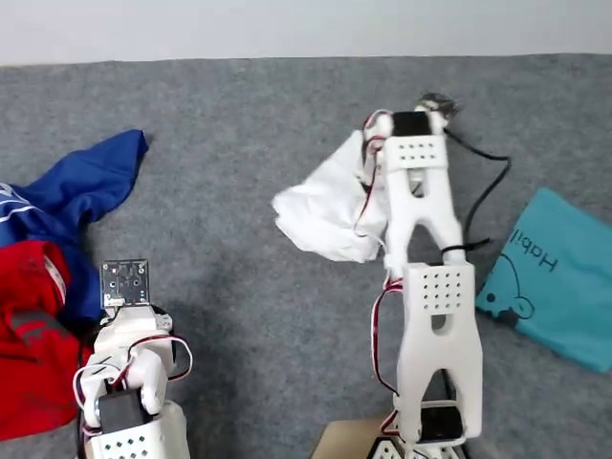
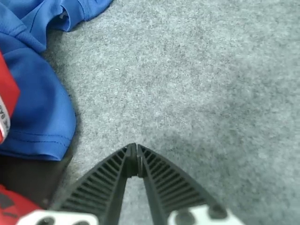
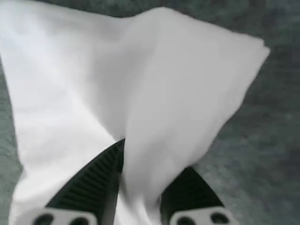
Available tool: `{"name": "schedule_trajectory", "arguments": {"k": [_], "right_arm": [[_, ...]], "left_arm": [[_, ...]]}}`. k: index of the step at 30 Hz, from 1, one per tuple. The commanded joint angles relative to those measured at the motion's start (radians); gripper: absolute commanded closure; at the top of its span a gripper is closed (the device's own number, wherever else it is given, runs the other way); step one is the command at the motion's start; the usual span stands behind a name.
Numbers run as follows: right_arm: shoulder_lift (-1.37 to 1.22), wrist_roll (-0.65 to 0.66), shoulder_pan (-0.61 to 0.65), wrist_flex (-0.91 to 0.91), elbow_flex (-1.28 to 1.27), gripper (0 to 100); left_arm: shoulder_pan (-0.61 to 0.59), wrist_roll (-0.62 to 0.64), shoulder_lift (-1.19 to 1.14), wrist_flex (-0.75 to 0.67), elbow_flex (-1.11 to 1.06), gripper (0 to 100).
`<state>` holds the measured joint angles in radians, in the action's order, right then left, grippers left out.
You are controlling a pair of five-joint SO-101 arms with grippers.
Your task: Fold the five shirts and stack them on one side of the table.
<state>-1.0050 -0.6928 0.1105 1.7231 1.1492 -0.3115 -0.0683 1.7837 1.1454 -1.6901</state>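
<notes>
A crumpled white shirt [image 1: 325, 210] hangs over the middle of the grey felt table [image 1: 239, 325], lifted at one end by my right gripper [image 1: 375, 143], which is shut on its cloth. In the right wrist view the white shirt [image 3: 178, 70] runs between the two black fingers of the right gripper [image 3: 150, 161]. A blue shirt [image 1: 76, 191] and a red shirt [image 1: 33, 335] lie heaped at the left edge. My left gripper [image 2: 136, 157] is shut and empty, low over bare felt just beside the blue shirt's hem [image 2: 33, 108]. In the high view the left gripper [image 1: 124, 275] is at the lower left.
A teal shirt [image 1: 555, 277] lies flat at the right edge, close to the right arm's black cable [image 1: 483, 206]. A brown cardboard corner [image 1: 344, 442] shows at the near edge by the right arm's base. Bare felt stretches between the two arms.
</notes>
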Motion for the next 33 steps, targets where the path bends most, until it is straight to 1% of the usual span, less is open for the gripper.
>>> {"name": "schedule_trajectory", "arguments": {"k": [1, 4, 7, 12, 17, 24, 27, 33], "right_arm": [[0.122, 0.098, -0.093, 0.077, 0.11, 99.1], [0.179, 0.184, -0.18, 0.073, 0.107, 99.1], [0.237, 0.278, -0.24, 0.074, 0.077, 99.1], [0.377, 0.423, -0.326, 0.074, -0.083, 99.1], [0.469, 0.535, -0.426, 0.071, -0.229, 99.1], [0.489, 0.651, -0.545, 0.071, -0.249, 99.1], [0.489, 0.671, -0.561, 0.071, -0.245, 99.1], [0.544, 0.671, -0.545, 0.071, -0.244, 99.1]], "left_arm": [[-0.005, 0.009, 0.003, 0.006, 0.004, 99], [-0.005, 0.009, 0.003, 0.006, 0.004, 99], [-0.005, 0.009, 0.003, 0.006, 0.004, 99], [-0.005, 0.009, 0.003, 0.006, 0.004, 99], [-0.005, 0.009, 0.003, 0.006, 0.004, 99], [-0.005, 0.009, 0.003, 0.006, 0.004, 99], [-0.005, 0.009, 0.003, 0.006, 0.004, 99], [-0.005, 0.009, 0.003, 0.006, 0.004, 99]]}}
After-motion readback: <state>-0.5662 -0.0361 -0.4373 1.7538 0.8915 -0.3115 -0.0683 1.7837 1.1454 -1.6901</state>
